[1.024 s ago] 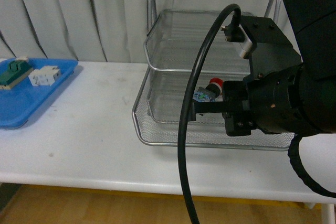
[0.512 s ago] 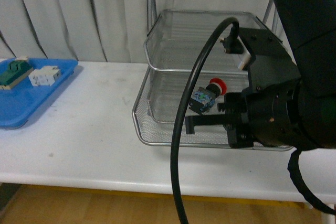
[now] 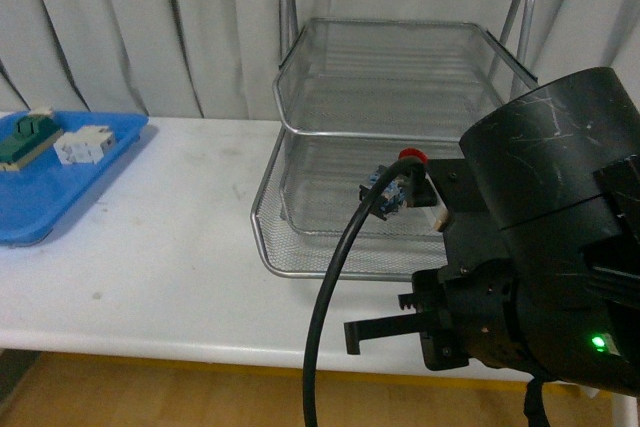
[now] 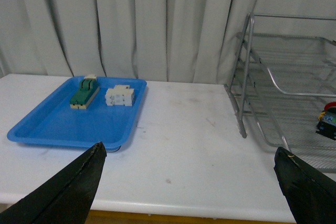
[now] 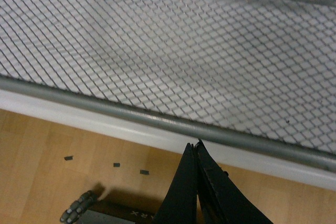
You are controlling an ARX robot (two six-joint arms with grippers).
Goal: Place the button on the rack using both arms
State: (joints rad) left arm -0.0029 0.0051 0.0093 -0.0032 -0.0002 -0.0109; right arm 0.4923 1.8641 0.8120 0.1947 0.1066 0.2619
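The button (image 3: 400, 180), with a red cap and dark blue body, lies tilted on the bottom tier of the silver wire rack (image 3: 400, 77). Nothing holds it. My right gripper (image 3: 358, 333) is shut and empty, low at the table's front edge, in front of the rack. In the right wrist view its shut fingertips (image 5: 195, 146) sit just before the rack's front rail (image 5: 157, 121). My left gripper (image 4: 189, 149) is open wide and empty over the bare table. In that view the button (image 4: 327, 121) shows at the far edge, inside the rack (image 4: 247, 77).
A flat blue tray (image 3: 60, 187) sits on the table's left, holding a green-and-beige block (image 3: 25, 137) and a white block (image 3: 85, 144). The left wrist view also shows the tray (image 4: 47, 127). White curtains hang behind. A thick black cable (image 3: 330, 287) loops from the right arm.
My right gripper has drawn back from the rack, down toward the table's front edge. The button stays behind on the bottom tier.
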